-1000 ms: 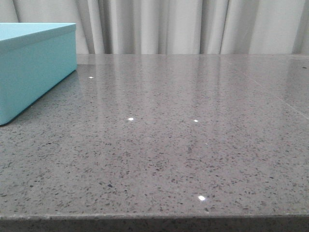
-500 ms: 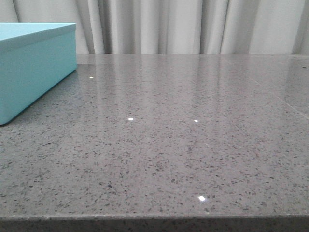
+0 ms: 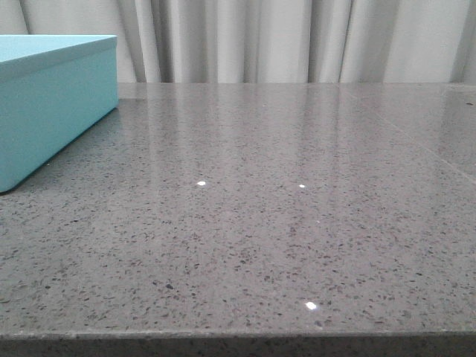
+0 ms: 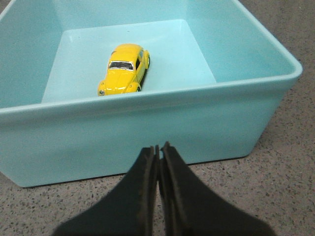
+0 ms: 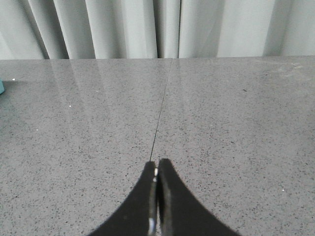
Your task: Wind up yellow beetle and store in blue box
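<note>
- Pressing together with nothing between them, the jaws of the left gripper (image 4: 158,147) sit just outside the near wall of the blue box (image 4: 147,123).
- Right gripper (image 5: 156,164): jaws likewise closed and empty, over bare speckled grey table (image 5: 221,137).
- Yellow beetle (image 4: 124,69): on its wheels on the box floor, apart from the walls.
- Blue box: open-topped, standing at the table's left side (image 3: 52,111).
- Backdrop: pale pleated curtain (image 3: 282,41).
</note>
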{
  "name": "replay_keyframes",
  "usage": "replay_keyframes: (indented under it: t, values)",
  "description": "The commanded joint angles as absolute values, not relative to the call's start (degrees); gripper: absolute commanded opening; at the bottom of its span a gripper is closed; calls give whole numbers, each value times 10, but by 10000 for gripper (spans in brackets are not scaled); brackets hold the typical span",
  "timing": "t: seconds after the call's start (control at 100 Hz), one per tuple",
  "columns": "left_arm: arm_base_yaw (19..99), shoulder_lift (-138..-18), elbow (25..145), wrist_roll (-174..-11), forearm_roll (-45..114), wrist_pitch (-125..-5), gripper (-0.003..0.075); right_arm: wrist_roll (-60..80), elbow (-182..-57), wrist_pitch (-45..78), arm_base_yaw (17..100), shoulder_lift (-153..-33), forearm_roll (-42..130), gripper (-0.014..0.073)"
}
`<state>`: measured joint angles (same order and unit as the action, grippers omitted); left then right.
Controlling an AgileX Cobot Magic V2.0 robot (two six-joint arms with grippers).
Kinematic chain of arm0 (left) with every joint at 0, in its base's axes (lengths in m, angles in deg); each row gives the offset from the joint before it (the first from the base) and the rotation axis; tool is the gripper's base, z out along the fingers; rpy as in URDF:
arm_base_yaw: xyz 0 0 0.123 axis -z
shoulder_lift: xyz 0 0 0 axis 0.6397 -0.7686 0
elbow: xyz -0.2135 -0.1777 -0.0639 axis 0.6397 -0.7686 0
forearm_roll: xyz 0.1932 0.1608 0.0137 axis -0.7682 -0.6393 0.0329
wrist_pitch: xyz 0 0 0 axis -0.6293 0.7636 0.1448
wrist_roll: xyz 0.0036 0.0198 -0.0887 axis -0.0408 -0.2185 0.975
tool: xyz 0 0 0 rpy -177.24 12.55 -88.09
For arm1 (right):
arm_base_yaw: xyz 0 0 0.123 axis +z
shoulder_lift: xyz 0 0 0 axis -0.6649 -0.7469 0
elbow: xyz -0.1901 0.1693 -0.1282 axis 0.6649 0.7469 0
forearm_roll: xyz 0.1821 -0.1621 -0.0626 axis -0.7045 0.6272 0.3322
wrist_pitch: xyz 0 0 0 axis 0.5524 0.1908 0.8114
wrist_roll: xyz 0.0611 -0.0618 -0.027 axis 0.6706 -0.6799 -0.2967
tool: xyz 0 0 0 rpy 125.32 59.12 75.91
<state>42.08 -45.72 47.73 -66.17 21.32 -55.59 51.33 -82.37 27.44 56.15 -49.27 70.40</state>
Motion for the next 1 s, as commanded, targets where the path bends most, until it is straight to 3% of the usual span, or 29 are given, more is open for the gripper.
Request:
replay_keyframes:
  t: [0.0,0.3,0.64,0.99]
  values:
    - [420,-460,494,-659,223,-598,-18,506,-838,228,563,-497,715,-68]
    - [420,-407,473,-659,202,-609,-18,506,-838,228,563,-497,715,-68]
    - [420,-308,354,-507,89,-773,-19,506,-838,228,563,-497,715,-68]
    - [420,-183,264,-511,109,-746,-19,506,-838,228,563,-497,715,-68]
